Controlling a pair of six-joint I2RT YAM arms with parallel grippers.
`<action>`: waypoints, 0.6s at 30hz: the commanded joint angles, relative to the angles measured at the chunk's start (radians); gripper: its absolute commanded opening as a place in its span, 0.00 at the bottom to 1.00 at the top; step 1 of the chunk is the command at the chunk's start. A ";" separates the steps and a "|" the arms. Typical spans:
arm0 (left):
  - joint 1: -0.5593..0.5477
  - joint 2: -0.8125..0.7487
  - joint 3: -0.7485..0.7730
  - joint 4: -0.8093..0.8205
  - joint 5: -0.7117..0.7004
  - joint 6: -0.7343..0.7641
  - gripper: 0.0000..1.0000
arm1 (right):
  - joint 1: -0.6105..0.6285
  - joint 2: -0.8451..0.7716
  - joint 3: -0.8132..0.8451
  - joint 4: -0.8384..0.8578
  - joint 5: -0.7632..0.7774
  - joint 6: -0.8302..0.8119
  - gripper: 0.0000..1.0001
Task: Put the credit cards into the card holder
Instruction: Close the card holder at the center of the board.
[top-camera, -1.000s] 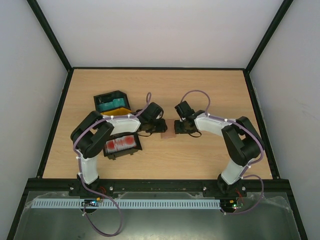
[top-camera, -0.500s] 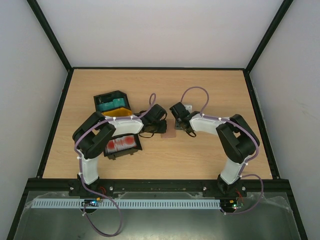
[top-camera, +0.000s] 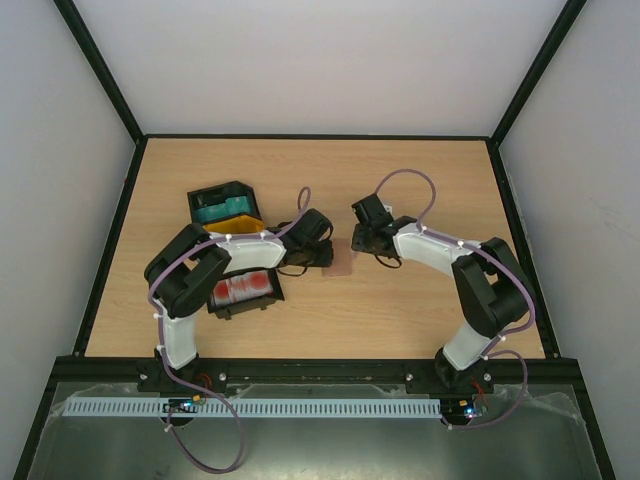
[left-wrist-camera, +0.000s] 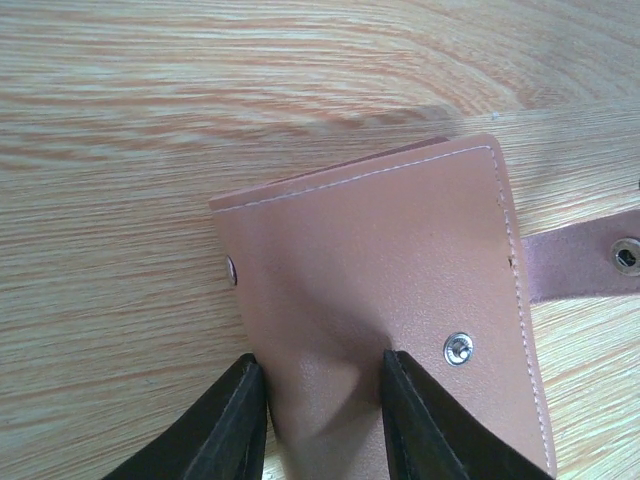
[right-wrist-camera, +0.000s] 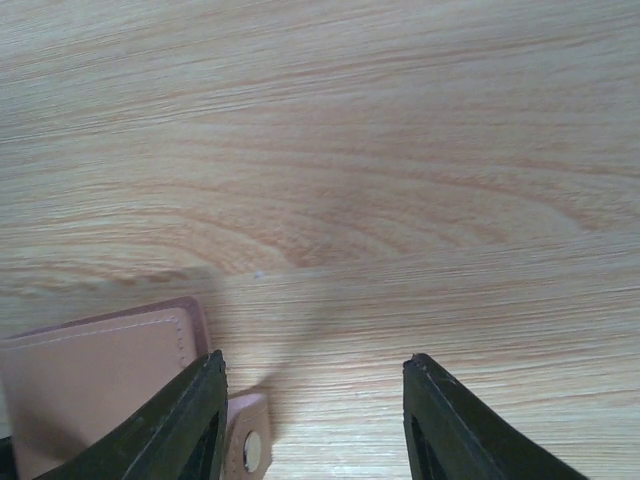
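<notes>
Card holder (left-wrist-camera: 370, 300) runs off the left wrist view's bottom edge

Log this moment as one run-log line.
left gripper: part open, tips pressing on closed card holder | right gripper: open, empty, beside its unfastened snap strap | credit card: none in sight

we count one card holder (top-camera: 340, 263). two black trays: far black tray (top-camera: 215, 189) with teal things (top-camera: 222, 210), near black tray (top-camera: 240, 310) with red-and-white things (top-camera: 245, 288); things per tray we can't count. one yellow tray (top-camera: 243, 222), mostly hidden. two grippers: left gripper (left-wrist-camera: 318, 360), right gripper (right-wrist-camera: 315, 360). three snap studs (left-wrist-camera: 458, 348) on the holder in the left wrist view.
</notes>
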 joint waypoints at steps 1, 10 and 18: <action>-0.002 0.024 -0.041 -0.098 0.017 -0.001 0.35 | -0.015 0.002 0.006 0.005 -0.137 0.000 0.46; 0.001 0.024 -0.053 -0.085 0.022 -0.006 0.35 | -0.015 0.005 0.011 -0.023 -0.147 -0.001 0.31; 0.001 0.027 -0.052 -0.082 0.026 -0.009 0.35 | -0.015 -0.015 0.008 -0.028 -0.190 0.004 0.09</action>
